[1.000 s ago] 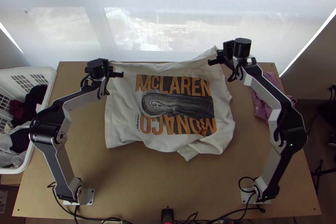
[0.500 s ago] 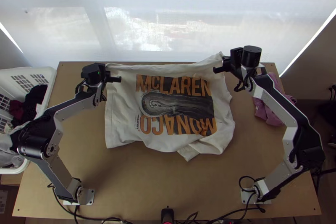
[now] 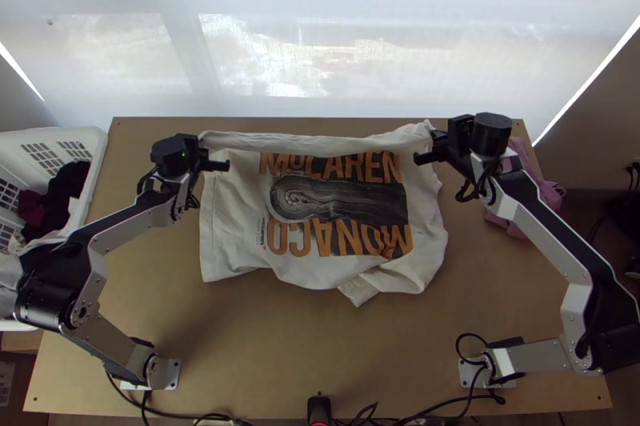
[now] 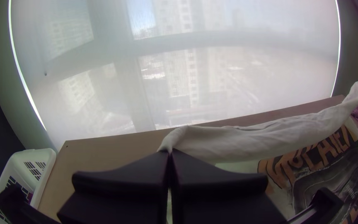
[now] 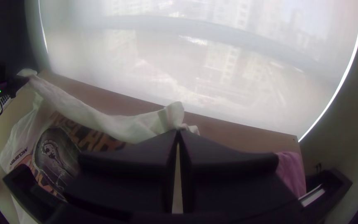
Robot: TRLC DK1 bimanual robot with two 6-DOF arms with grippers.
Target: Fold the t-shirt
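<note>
Before the bright blind (image 3: 320, 42), above the light wooden table (image 3: 272, 346), held the t-shirt (image 3: 240, 218) by its far edge, with the left gripper (image 3: 201, 145) closed on one end and the right gripper (image 3: 436, 140) closed on the other. Kept that edge raised as a narrow, sagging band between them, overlapping the print's top in the top view. Left the rest lying spread, print up, rumpled at the near right, with purple cloth (image 3: 516, 222) near the table's right edge.
</note>
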